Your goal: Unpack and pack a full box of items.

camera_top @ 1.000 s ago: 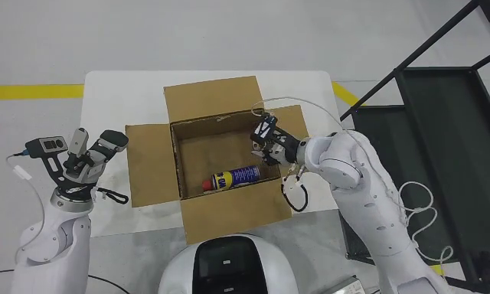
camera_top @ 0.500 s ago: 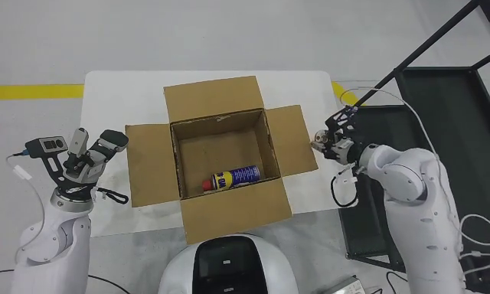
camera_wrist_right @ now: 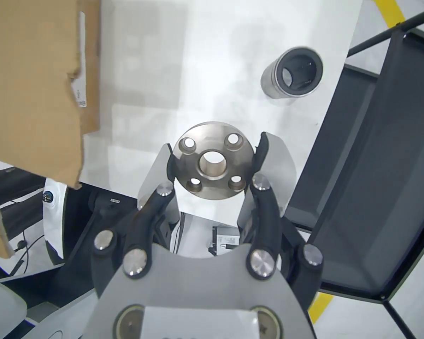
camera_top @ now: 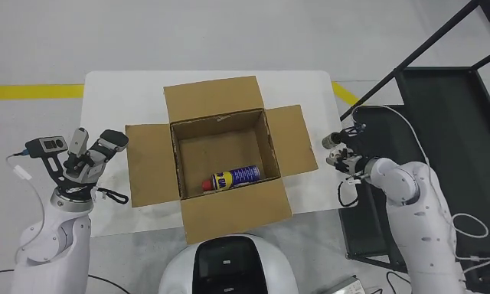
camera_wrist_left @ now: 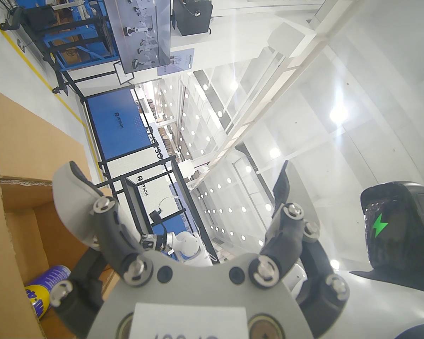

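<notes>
Spray can point(camera_wrist_left: 47, 280) partly hidden by box point(camera_wrist_left: 21, 164) wall and left hand point(camera_wrist_left: 178, 181) linkage. Flange point(camera_wrist_right: 212, 162) rim covered both sides by right hand point(camera_wrist_right: 215, 153) fingers.

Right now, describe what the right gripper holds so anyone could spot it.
Past the cardboard box, at the edge of the white table, the right gripper holds a steel flange. Unlike the tube-shaped sleeve nearby, it is a flat disc with four holes around a centre bore.

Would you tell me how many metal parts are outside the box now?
2. A flange is clamped in the jaws of the right gripper; a cylindrical sleeve rests on the table beyond it. Others may be hidden.
</notes>
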Available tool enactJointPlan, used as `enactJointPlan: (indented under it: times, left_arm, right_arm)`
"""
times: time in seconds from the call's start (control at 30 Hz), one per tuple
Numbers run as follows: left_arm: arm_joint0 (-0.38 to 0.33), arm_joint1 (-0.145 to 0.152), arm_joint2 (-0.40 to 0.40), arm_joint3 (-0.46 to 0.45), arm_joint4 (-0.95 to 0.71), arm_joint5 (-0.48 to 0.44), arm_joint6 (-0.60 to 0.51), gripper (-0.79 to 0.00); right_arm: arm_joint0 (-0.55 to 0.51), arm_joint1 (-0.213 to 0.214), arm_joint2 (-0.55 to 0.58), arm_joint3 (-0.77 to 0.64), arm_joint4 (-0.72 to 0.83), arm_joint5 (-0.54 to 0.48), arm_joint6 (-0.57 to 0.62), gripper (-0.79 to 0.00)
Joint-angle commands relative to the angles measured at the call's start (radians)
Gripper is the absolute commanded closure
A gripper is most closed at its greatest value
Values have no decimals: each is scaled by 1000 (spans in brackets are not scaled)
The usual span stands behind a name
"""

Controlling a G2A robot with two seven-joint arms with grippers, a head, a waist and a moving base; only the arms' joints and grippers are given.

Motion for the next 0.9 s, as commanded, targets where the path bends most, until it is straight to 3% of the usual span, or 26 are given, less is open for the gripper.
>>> enactJointPlan:
  times: [0.0, 0.23, 0.73, 0.8, 0.83, 0.87]
  left_arm:
    - [0, 0, 0, 0, 0, 0, 0, -785]
    - [0, 0, 0, 0, 0, 0, 0, -785]
    - [0, 0, 0, 0, 0, 0, 0, -785]
    - [0, 0, 0, 0, 0, 0, 0, -785]
    - [0, 0, 0, 0, 0, 0, 0, -785]
    - [0, 0, 0, 0, 0, 0, 0, -785]
  right_arm:
    - [9, 0, -21, 54, -12, 11, -21, 0]
    - [77, 1, -73, 211, -84, 62, -96, 0]
    - [195, -5, -177, 411, -120, 105, -182, 0]
    - [203, -5, -182, 426, -118, 104, -188, -215]
    - [206, -5, -184, 433, -117, 105, -190, -360]
    - [208, -5, -186, 437, -115, 106, -193, -705]
